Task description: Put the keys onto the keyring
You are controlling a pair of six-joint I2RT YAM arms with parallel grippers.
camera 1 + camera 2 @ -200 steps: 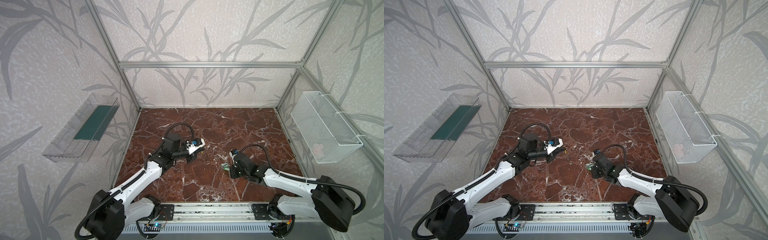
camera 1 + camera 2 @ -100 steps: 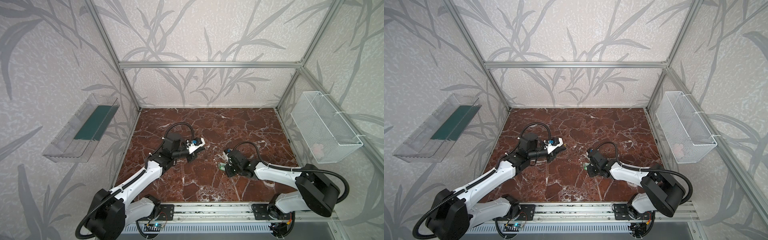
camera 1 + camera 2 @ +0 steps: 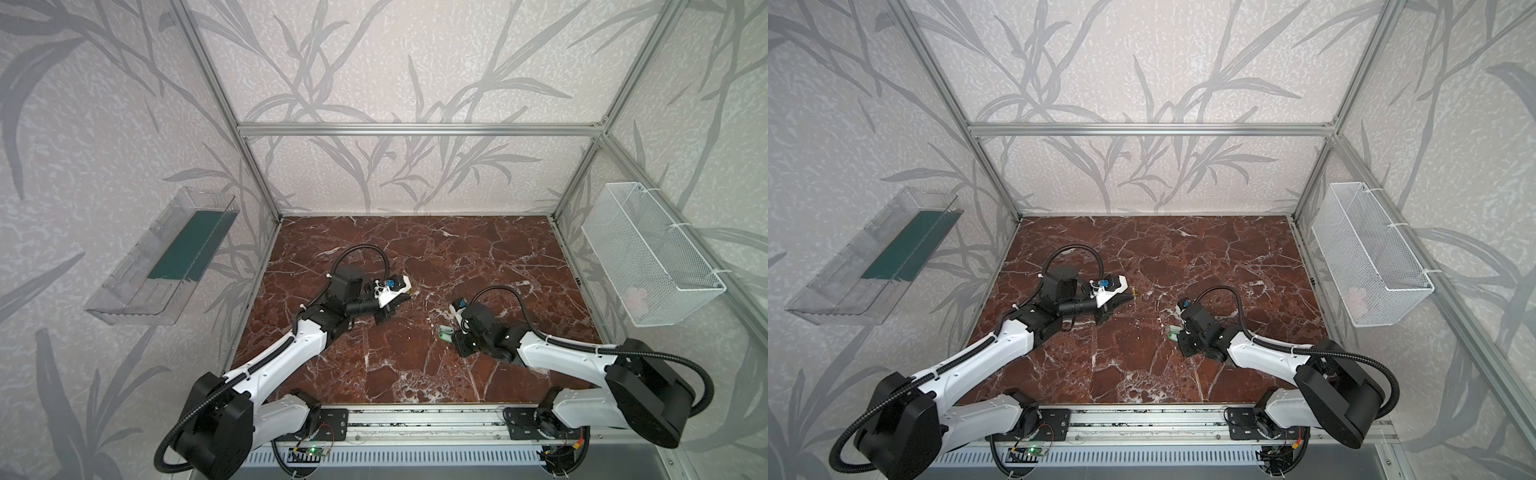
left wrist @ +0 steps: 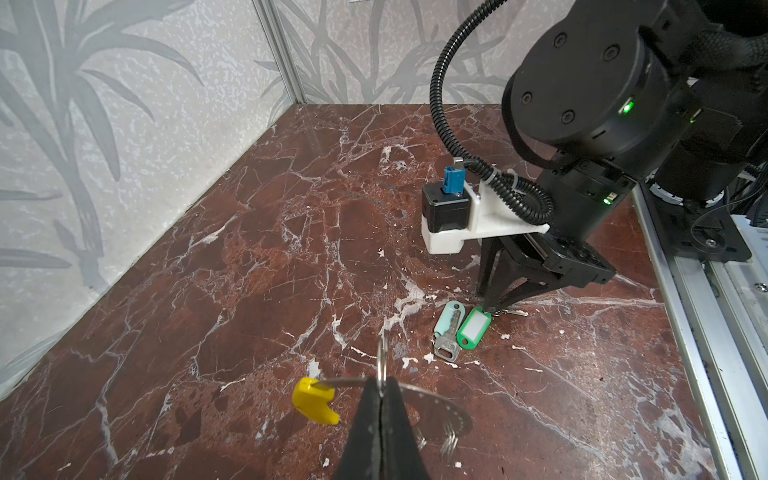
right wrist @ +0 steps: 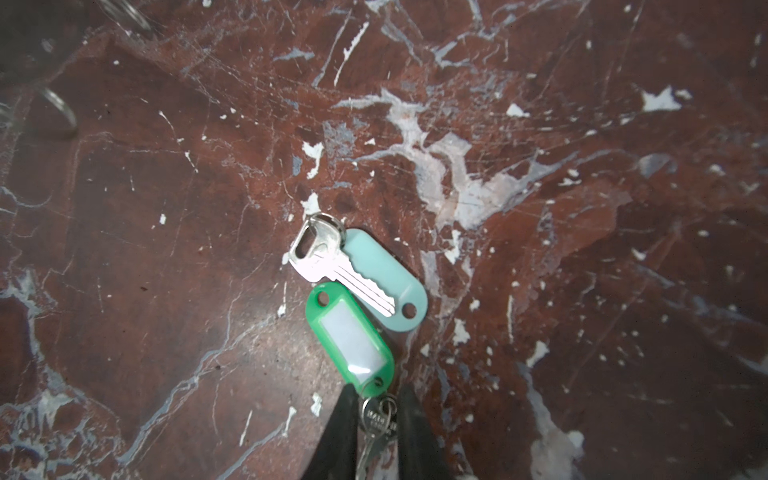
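The keys (image 5: 332, 266) lie on the marble floor. One silver key rests on a pale-green tag (image 5: 386, 278); the other key (image 5: 376, 419) hangs from a green tag with a white window (image 5: 351, 336). Both top views show them as a small pale cluster (image 3: 444, 332) (image 3: 1173, 331). My right gripper (image 5: 376, 395) (image 4: 492, 305) stands over that second key, its jaws slightly apart with the key's head between them. My left gripper (image 4: 380, 390) (image 3: 399, 299) is shut on the keyring (image 4: 436, 403), a thin grey hoop with a yellow segment (image 4: 313, 399), held just above the floor.
A clear plastic tray (image 3: 166, 253) hangs on the left wall and a white wire basket (image 3: 648, 257) on the right wall. An aluminium rail (image 3: 415, 415) runs along the front edge. Small split rings (image 4: 449, 442) dangle from the hoop.
My right gripper's jaws have parted a little around the key's head. The right arm swung left, then came partly back. The left arm has held still.
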